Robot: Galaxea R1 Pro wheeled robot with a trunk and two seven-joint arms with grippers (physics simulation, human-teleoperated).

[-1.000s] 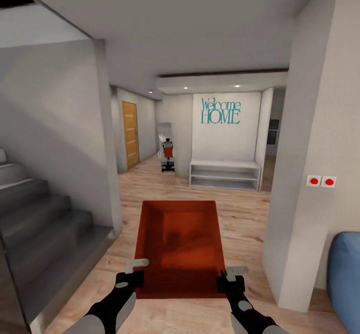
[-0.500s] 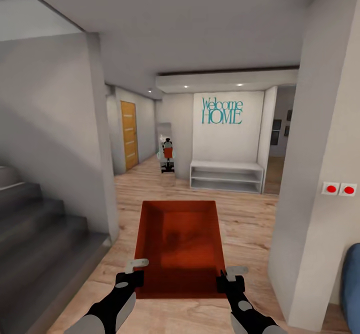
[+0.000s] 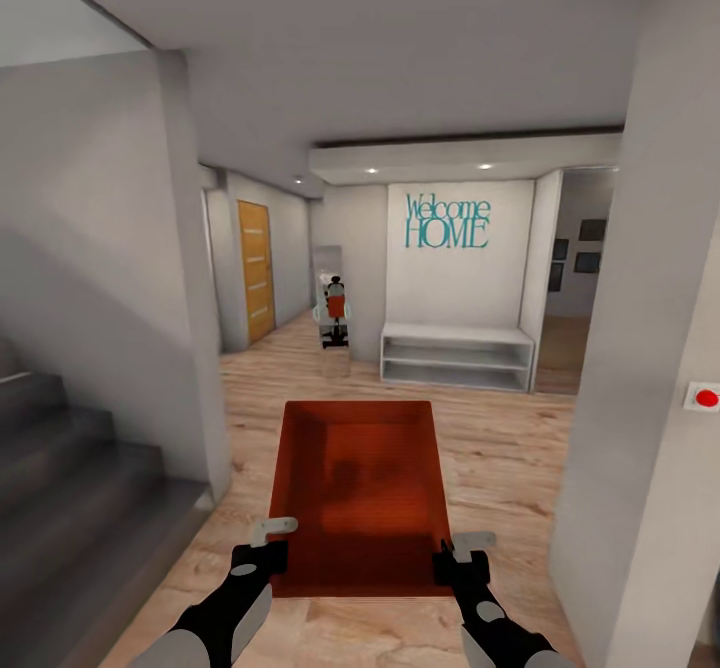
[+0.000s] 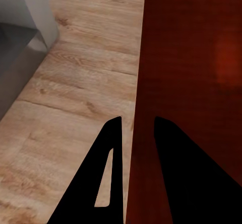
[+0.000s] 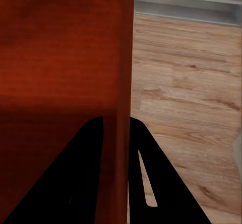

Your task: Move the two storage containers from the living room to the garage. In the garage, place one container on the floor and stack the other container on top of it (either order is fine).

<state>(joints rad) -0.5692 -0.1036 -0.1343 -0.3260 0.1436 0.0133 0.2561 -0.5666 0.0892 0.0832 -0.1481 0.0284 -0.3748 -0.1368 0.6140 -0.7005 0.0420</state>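
Red-orange bin [image 3: 358,493] hangs over the wood floor [image 3: 500,448], before the white shelf [image 3: 456,356]. Left gripper [image 3: 268,540] and right gripper [image 3: 462,551] pinch its side walls.

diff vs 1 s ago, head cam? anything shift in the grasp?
Only the camera moved: the robot rolled forward, so the stairs slid left and the right wall drew closer. The storage container sits the same between the left gripper and right gripper, each clamped on a side wall.
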